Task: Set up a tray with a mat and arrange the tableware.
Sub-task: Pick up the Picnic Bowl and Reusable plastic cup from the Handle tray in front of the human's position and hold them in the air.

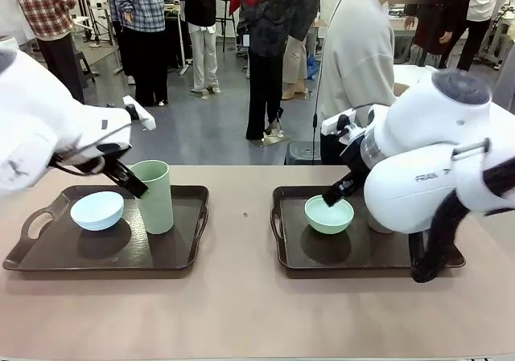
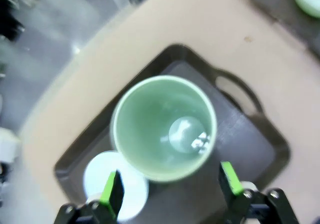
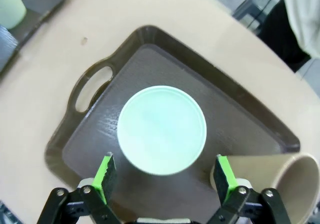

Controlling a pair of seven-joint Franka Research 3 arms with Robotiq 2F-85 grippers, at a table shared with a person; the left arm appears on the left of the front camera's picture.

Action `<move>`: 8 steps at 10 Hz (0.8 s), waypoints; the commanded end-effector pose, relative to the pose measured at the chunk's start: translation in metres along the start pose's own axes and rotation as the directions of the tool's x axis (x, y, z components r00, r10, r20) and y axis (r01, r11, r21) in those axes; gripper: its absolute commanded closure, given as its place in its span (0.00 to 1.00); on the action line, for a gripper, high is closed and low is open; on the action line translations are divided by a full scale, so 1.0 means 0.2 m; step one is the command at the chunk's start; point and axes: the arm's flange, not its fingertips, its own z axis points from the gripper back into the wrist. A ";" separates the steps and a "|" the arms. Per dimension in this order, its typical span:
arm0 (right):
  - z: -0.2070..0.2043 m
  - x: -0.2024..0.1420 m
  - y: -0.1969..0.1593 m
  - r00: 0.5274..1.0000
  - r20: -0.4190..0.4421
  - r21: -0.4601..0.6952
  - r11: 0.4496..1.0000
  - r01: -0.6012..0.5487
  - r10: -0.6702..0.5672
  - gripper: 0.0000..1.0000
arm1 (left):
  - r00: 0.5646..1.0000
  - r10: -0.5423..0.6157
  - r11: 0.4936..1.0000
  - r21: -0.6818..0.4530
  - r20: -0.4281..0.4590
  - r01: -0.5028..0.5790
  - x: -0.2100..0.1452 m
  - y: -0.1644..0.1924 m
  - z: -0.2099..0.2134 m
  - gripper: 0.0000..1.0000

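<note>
your left hand (image 1: pixel 133 182) is spread wide and grips nothing. in its wrist view the two green pads (image 2: pixel 112 189) stand either side of the pale green cup (image 2: pixel 165 129), which you see straight down into. from the front, the hand's tip sits just beside the cup's rim on the side toward the table's left edge; you cannot tell whether it touches the wall.

that cup stands upright in the left tray (image 1: pixel 105 268), which lies toward the left edge of the table (image 1: pixel 241 313). it is tall, smooth and handleless, with nothing inside. the pale blue bowl (image 1: pixel 96 210) sits open side up in the same tray, just beside the cup and nearer the left edge, apart from it.

your right hand (image 1: pixel 336 194) is also fully spread and holds nothing. it hangs over the mint green bowl (image 3: pixel 161 129), its pads (image 3: pixel 106 176) flanking the bowl's near side in the wrist view. from the front, its tip looks to be at the bowl's far rim; contact is unclear.

that bowl rests in the left half of the right tray (image 3: pixel 150 34), toward the table's right edge, round and with nothing in it. the brown-tan cup (image 3: pixel 260 171) is in the same tray, near the bowl but apart from it, close by one pad. you cannot tell from here whether it stands straight.
</note>
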 end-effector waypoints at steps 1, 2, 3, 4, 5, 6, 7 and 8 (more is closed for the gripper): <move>0.26 -0.13 0.07 0.991 -0.072 -0.081 0.991 0.108 -0.114 0.00 | 0.986 0.095 0.995 0.035 -0.134 -0.091 -0.38 -0.11 0.32 0.00; 0.33 -0.21 0.07 0.969 -0.156 -0.137 0.976 0.171 -0.192 0.00 | 0.971 0.152 0.988 0.000 -0.186 -0.155 -0.40 -0.09 0.35 0.00; 0.37 -0.26 0.04 0.953 -0.226 -0.239 0.960 0.146 -0.201 0.00 | 0.964 0.157 0.985 -0.044 -0.215 -0.170 -0.43 -0.09 0.38 0.00; 0.40 -0.39 -0.04 0.927 -0.270 -0.305 0.936 0.174 -0.260 0.00 | 0.963 0.114 0.981 -0.123 -0.244 -0.147 -0.48 -0.11 0.38 0.00; 0.46 -0.44 -0.11 0.920 -0.262 -0.280 0.935 0.216 -0.291 0.00 | 0.951 0.164 0.958 -0.186 -0.261 -0.217 -0.51 -0.06 0.37 0.00; 0.49 -0.47 -0.20 0.921 -0.229 -0.181 0.943 0.279 -0.316 0.00 | 0.951 0.218 0.921 -0.275 -0.219 -0.275 -0.51 0.02 0.37 0.00; 0.54 -0.50 -0.34 0.906 -0.181 -0.079 0.924 0.374 -0.382 0.00 | 0.939 0.298 0.872 -0.352 -0.171 -0.340 -0.51 0.11 0.38 0.00; 0.56 -0.56 -0.56 0.847 -0.146 -0.026 0.858 0.513 -0.511 0.00 | 0.912 0.391 0.821 -0.399 -0.127 -0.408 -0.54 0.19 0.42 0.00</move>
